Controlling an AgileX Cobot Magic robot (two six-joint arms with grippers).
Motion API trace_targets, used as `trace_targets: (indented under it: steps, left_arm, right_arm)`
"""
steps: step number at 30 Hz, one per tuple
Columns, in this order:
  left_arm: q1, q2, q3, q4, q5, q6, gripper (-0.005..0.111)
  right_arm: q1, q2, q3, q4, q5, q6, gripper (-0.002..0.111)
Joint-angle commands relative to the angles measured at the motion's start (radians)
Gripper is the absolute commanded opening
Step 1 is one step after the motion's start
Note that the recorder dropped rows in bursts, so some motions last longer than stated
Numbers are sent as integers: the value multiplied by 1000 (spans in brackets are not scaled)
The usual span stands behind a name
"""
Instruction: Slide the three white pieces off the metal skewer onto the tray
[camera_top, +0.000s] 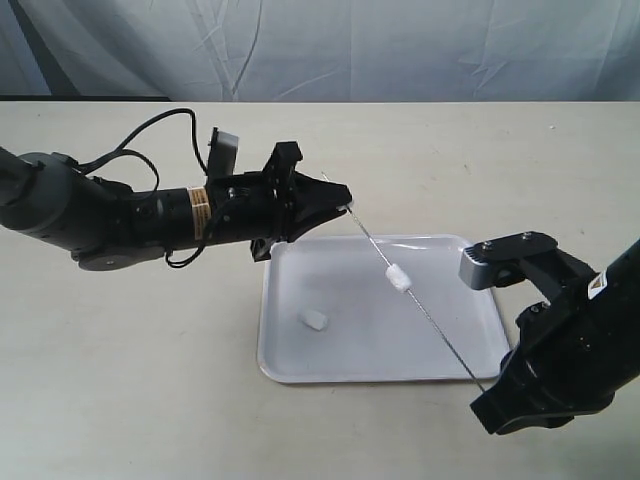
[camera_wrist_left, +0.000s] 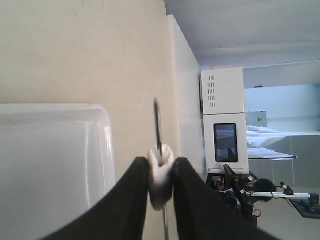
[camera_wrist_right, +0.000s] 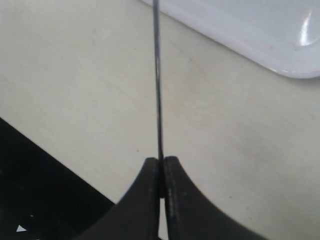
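Note:
The thin metal skewer (camera_top: 425, 308) runs slantwise over the white tray (camera_top: 300, 362). My right gripper (camera_wrist_right: 161, 162) is shut on its lower end beyond the tray's near right corner. My left gripper (camera_wrist_left: 161, 167) is shut on a white piece (camera_wrist_left: 160, 176) at the skewer's upper tip (camera_wrist_left: 157, 120), just off the tray's far left corner. A second white piece (camera_top: 398, 277) sits mid-way on the skewer above the tray. A third white piece (camera_top: 314, 320) lies loose on the tray's left half.
The tray rests on a pale tabletop (camera_top: 130, 360). A curtain hangs behind the table's far edge. The left arm's cable (camera_top: 150, 130) loops above the arm.

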Motion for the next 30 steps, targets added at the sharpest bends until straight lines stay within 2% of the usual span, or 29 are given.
trace_targets:
  steps: [1,5,15,22,26,30]
  left_arm:
    - [-5,4,-3,-21,-2,7,15]
    - [-5,4,-3,-21,-2,7,11]
    - [-1,4,-3,-68,-17,12,11]
    - [8,4,-3,-159,-29,56,11]
    - [72,4,-3,-121,-51,54,11]
    - [96,4,-3,71,29,54,11]
  right_arm:
    - [-3,-6,0,2,-4,-10,-1]
    - [-3,-6,0,2,-4,-10,-1]
    - [-3,-6,0,-2,24,-10,-1]
    - [-3,-6,121,7,-37,-22,-1]
    - [-3,-6,121,16,-32,-25,-1]
    - [-3,-6,121,16,-43,-30,-1]
